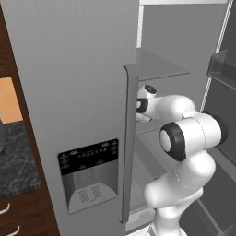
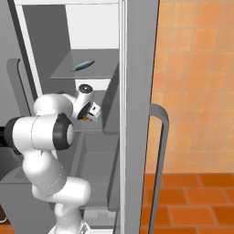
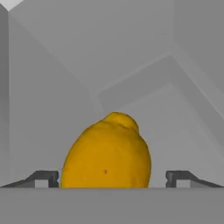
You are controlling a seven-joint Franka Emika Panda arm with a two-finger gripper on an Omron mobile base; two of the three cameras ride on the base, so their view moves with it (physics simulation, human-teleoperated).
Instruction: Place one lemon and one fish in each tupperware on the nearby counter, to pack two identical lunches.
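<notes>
At the bottom centre of the hand view the lemon (image 3: 107, 153) sits between the gripper (image 3: 112, 178)'s spread, unclosed fingertips, so closing off-centre could squirt the round fruit away.

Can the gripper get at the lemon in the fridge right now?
Probably yes. In the hand view the lemon sits between the open gripper's fingertips, a gap showing on each side and nothing in the way.
</notes>
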